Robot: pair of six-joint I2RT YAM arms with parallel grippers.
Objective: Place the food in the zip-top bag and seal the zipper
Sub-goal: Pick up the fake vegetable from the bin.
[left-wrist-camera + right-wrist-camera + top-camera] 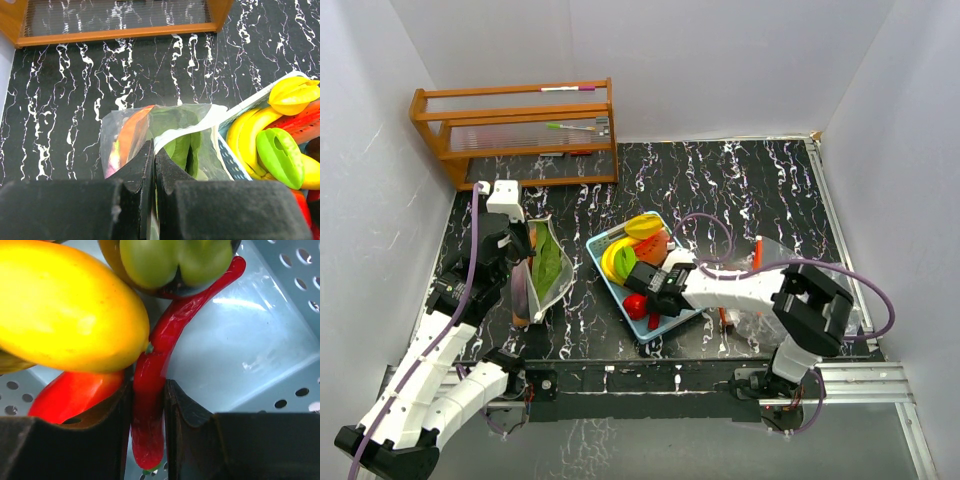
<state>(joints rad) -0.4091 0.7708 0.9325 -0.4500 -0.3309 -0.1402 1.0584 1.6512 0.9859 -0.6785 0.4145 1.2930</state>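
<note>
The clear zip-top bag (548, 268) lies left of the basket and holds a green leaf (185, 145) and an orange piece (131, 132). My left gripper (152, 155) is shut on the bag's white zipper rim (185, 131); it also shows in the top view (512, 252). My right gripper (148, 405) is down in the light-blue basket (678, 322), shut on a red chilli (165, 345). A yellow mango (65, 310), a red piece (70, 392) and a green piece (170, 262) crowd beside it. Bananas (616, 258), a yellow piece (642, 227) and a watermelon slice (307, 122) lie in the basket.
A wooden rack (515, 130) with pens stands at the back left. A crumpled clear plastic bag (755, 290) with orange bits lies right of the basket, under my right arm. White walls close in on three sides.
</note>
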